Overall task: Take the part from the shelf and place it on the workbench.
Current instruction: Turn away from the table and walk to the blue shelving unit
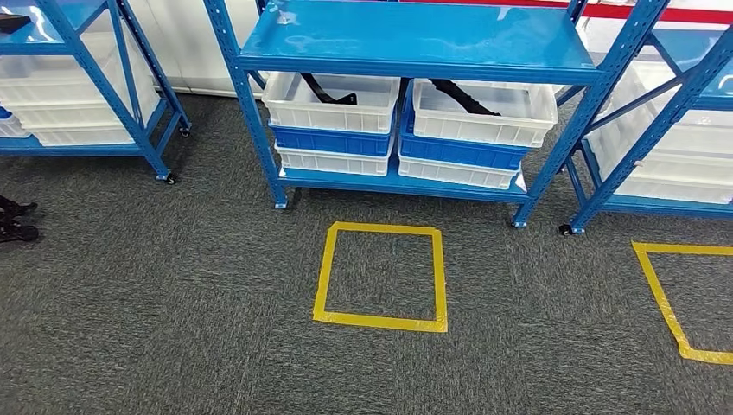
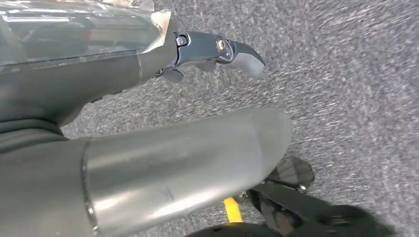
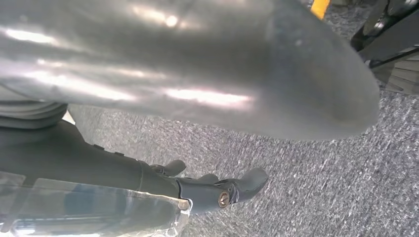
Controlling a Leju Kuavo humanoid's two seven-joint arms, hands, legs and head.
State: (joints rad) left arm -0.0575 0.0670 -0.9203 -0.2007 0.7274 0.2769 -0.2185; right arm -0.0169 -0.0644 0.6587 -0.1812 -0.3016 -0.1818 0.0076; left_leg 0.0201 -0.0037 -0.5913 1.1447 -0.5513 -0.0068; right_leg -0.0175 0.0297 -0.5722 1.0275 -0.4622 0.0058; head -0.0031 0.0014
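Note:
Two black parts lie in white bins on the lower level of the blue shelf straight ahead: one part in the left bin, the other part in the right bin. My left hand hangs over grey carpet, its dark fingers stretched out and holding nothing. My right hand hangs the same way, fingers extended and empty. Both hands are far from the shelf.
A yellow tape square marks the carpet in front of the shelf, and a second one lies at the right. More blue shelves with white bins stand at the left and right. Blue bins sit under the white ones.

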